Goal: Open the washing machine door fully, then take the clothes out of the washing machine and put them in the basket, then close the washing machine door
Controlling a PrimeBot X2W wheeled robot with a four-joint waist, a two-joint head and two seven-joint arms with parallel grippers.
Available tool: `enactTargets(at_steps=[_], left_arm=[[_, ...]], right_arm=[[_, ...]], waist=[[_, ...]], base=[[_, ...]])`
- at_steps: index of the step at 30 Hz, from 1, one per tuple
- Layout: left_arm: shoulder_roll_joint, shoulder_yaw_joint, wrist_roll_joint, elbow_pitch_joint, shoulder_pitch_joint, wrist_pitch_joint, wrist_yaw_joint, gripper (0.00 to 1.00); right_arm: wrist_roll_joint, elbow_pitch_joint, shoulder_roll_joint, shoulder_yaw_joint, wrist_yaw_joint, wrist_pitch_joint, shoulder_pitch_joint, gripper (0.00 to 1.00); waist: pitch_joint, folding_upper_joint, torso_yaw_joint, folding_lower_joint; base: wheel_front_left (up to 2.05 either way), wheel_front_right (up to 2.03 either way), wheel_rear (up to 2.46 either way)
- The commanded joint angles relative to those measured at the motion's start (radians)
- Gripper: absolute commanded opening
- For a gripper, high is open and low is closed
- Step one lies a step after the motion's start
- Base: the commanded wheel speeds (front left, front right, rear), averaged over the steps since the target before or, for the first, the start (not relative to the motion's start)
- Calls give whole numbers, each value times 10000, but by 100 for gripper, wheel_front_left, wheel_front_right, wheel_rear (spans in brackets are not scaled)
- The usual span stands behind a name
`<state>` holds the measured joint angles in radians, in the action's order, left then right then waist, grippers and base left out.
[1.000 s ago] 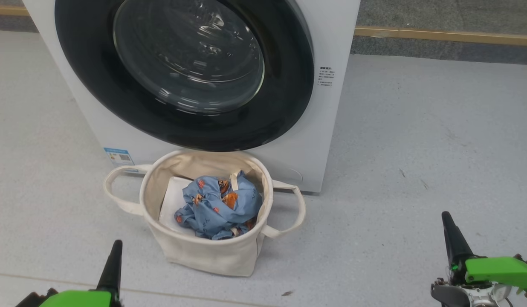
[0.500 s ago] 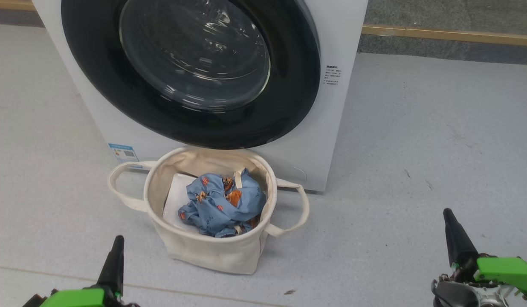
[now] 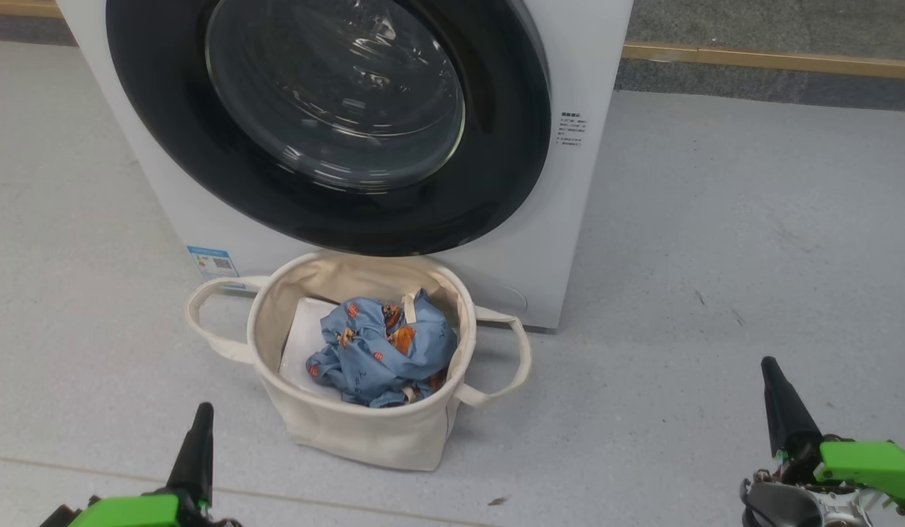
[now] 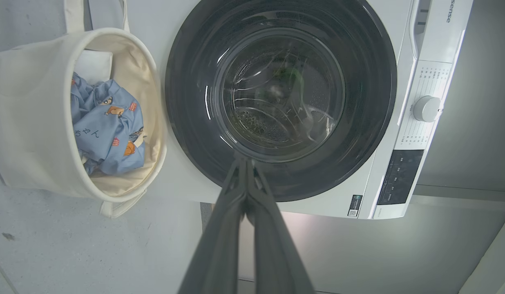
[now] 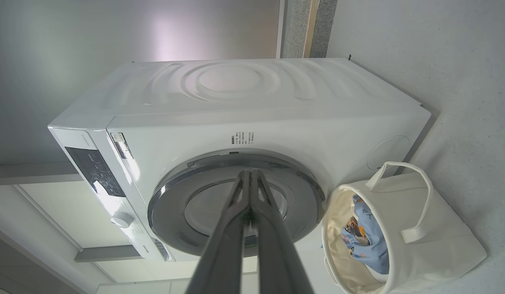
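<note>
Both your left jaws and your right jaws are pressed fully together and hold nothing; they sit low and well apart, with the floor [image 3: 716, 256] under them.

The clothes [image 3: 383, 351] lie crumpled in the basket [image 3: 365, 432], ahead of and between the 2 sets of jaws, nearer the left pair. Under them you can see a flat white sheet [image 3: 299, 344]. The washing machine door [image 3: 328, 124] stands beyond the basket, shut against the washing machine [image 3: 570, 219], so the task looks finished to me.

If you must handle anything again, judge it like this:

- The clothes are soft, light and limp. They will drape and trail, not lift as 1 stiff piece. Pinch a raised fold on top of the bundle, on the side away from the sheet, so you do not drag that out too.
- The basket is soft canvas and likely light. A push from the jaws could slide or tip it. Its 2 loop handles are the safest hold.
- The door is rigid, glossy and probably slippery, and its domed glass gives no purchase. Press on the black ring, or hook its outer edge on the side nearer the right jaws, where a recess seems to sit.
</note>
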<state>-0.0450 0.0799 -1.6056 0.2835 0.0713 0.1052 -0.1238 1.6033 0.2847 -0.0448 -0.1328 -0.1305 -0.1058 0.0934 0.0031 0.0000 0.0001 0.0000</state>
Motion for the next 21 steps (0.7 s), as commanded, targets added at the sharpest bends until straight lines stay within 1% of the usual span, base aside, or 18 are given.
enactTargets(at_steps=[1, 21], left_arm=[[-53, 342, -28, -382, 368, 83, -69, 0], [-53, 341, -29, -383, 368, 82, -69, 0]], right_arm=[[51, -399, -54, 188, -2, -76, 145, 0], [52, -399, -54, 189, -2, -76, 145, 0]], waist=[[0, 0, -1, 0], [0, 0, -1, 0]], base=[[0, 0, 0], [0, 0, 0]])
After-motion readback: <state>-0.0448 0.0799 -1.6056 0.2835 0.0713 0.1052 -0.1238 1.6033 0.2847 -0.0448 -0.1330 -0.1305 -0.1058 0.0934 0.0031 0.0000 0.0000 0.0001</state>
